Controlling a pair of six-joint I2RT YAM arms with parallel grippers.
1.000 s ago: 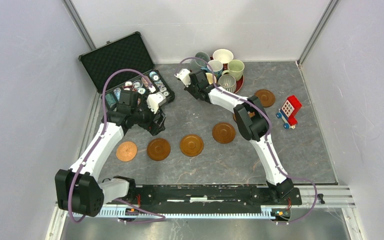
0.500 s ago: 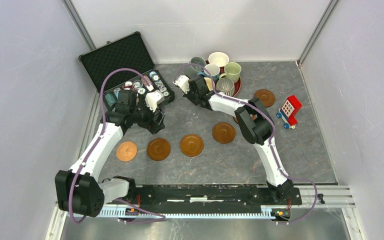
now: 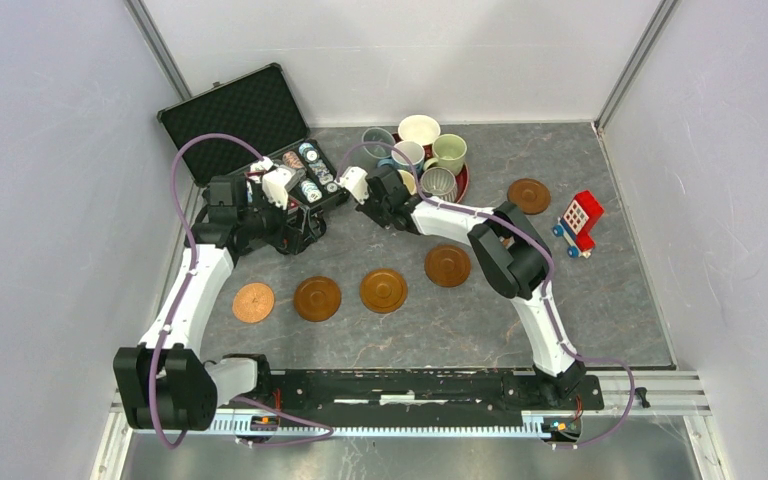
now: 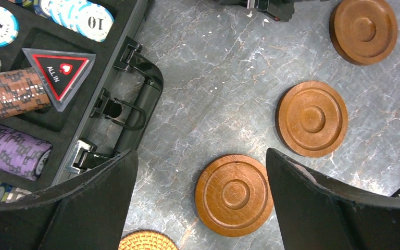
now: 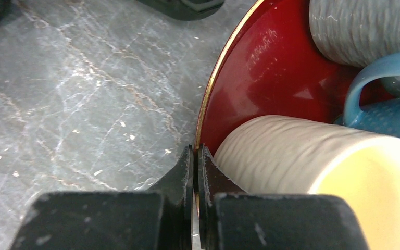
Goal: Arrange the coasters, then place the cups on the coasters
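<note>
A lab booth: white panels (image 3: pixel 40 200), aluminium rail (image 3: pixel 670 390).

A dark grey, marble-veined stone-look table top (image 3: pixel 610 300) formed the base of a small booth. Plain pale grey wall panels closed it in on three sides: a back panel (image 3: pixel 400 50) along its far edge, a left panel (image 3: pixel 40 200) and a right panel (image 3: pixel 750 200) along its sides. Slim aluminium posts rose at its far-left corner (image 3: pixel 158 48) and far-right corner (image 3: pixel 637 62). A ribbed aluminium rail (image 3: pixel 660 385) ran along its near edge. Light fell soft and even, with only faint shadows on the top.
</note>
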